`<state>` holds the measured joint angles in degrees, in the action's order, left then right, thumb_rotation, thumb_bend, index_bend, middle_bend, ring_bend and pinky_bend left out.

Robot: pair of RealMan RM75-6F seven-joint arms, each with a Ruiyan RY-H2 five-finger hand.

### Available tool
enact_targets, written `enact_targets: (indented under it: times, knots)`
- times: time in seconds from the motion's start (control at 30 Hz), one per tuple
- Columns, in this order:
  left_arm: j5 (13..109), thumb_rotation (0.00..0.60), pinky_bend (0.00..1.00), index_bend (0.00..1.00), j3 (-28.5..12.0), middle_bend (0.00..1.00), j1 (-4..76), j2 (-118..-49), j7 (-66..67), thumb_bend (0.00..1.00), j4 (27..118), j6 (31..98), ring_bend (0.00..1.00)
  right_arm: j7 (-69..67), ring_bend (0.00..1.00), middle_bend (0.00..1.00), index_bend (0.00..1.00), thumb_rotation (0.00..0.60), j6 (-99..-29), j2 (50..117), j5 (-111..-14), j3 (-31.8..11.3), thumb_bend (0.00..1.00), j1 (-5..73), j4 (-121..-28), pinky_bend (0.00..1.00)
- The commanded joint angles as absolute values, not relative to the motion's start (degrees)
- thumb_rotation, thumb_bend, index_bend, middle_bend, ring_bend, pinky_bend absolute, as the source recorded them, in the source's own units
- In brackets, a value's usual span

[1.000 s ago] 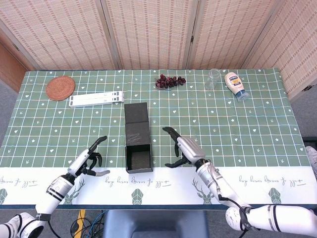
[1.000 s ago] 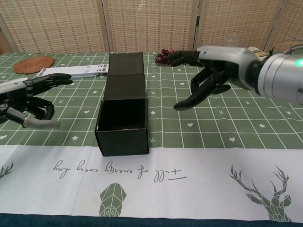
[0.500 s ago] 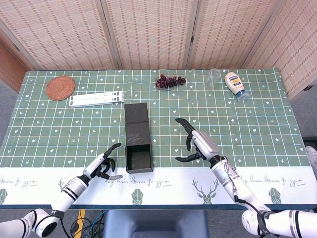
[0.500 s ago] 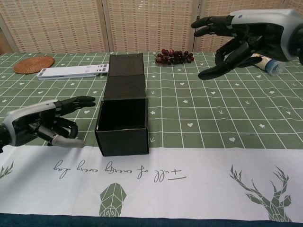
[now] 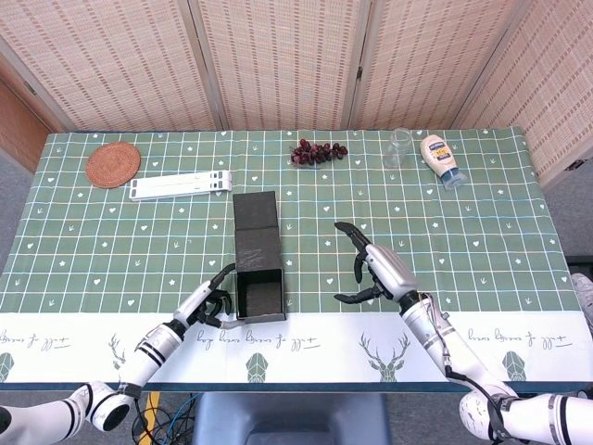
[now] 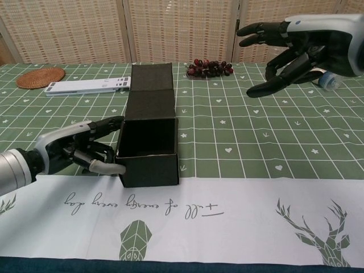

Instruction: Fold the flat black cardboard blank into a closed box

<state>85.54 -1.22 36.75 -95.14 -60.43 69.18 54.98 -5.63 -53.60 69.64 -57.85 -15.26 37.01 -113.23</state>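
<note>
Tablecloth (image 5: pixel 482 213): left hand (image 6: pixel 79 152) now against box (image 6: pixel 149 149)

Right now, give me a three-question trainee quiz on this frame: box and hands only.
1. True or false: the right hand is holding the black cardboard box.
2. Which hand has its fingers against the box's left wall?
A. left
B. right
C. neither
3. Fill in: the box's lid panel is ____ off the green checked tablecloth behind the open compartment.

Key:
1. False. It is raised to the right of the box, fingers spread, holding nothing.
2. A, the left hand.
3. Raised.
</note>
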Motion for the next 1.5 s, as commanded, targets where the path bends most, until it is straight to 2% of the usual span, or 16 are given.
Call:
enact_targets:
  times: [0.03, 0.43, 0.6, 0.67, 0.8, 0.87, 1.2, 1.5]
  knots:
    - [85.5, 0.6, 0.84, 0.0, -1.5, 0.0, 37.1, -95.8, -60.8, 0.16, 68.5, 54.6, 0.61, -5.9, 0.66, 0.01, 0.0, 0.6, -53.5, 69.5, -58.0, -15.2, 0.0, 36.9, -113.0, 1.0]
    - [86.1, 0.6, 0.84, 0.01, -2.0, 0.0, 36.8, -99.2, -62.3, 0.16, 65.6, 56.0, 0.64, -7.4, 0.66, 0.01, 0.0, 0.6, -53.2, 69.5, -58.1, -14.8, 0.0, 36.5, -111.9, 1.0]
    - [85.1, 0.6, 0.84, 0.18, -3.0, 0.11, 35.9, -101.8, -61.7, 0.16, 63.8, 57.7, 0.68, -7.7, 0.66, 0.02, 0.0, 0.6, -52.9, 70.0, -57.5, -14.7, 0.0, 36.7, -111.1, 1.0]
    - [84.8, 0.6, 0.84, 0.27, -3.4, 0.19, 35.6, -102.5, -61.8, 0.16, 63.3, 58.4, 0.7, -7.6, 0.66, 0.02, 0.0, 0.6, -52.7, 70.3, -57.1, -14.6, 0.0, 36.8, -110.6, 1.0]
    - [85.4, 0.6, 0.85, 0.35, -3.6, 0.28, 35.5, -102.7, -62.7, 0.16, 62.9, 59.4, 0.72, -7.3, 0.66, 0.03, 0.0, 0.6, -52.1, 71.5, -55.0, -14.7, 0.0, 37.5, -109.0, 1.0]
    - [86.0, 0.6, 0.85, 0.37, -3.5, 0.31, 35.4, -102.1, -63.4, 0.16, 63.2, 60.0, 0.73, -7.1, 0.66, 0.04, 0.0, 0.6, -51.4, 72.3, -53.1, -15.0, 0.0, 38.2, -107.8, 1.0]
    - [91.0, 0.6, 0.85, 0.37, -1.5, 0.31, 35.1, -94.2, -67.9, 0.16, 69.1, 64.3, 0.72, -4.5, 0.66, 0.06, 0.0, 0.6, -47.9, 79.0, -43.3, -17.0, 0.01, 44.1, -99.3, 1.0]
    - [93.8, 0.6, 0.84, 0.36, -0.2, 0.31, 34.9, -87.4, -66.4, 0.16, 78.0, 67.3, 0.71, -2.6, 0.66, 0.08, 0.0, 0.6, -46.6, 89.2, -37.7, -20.4, 0.01, 51.2, -90.2, 1.0]
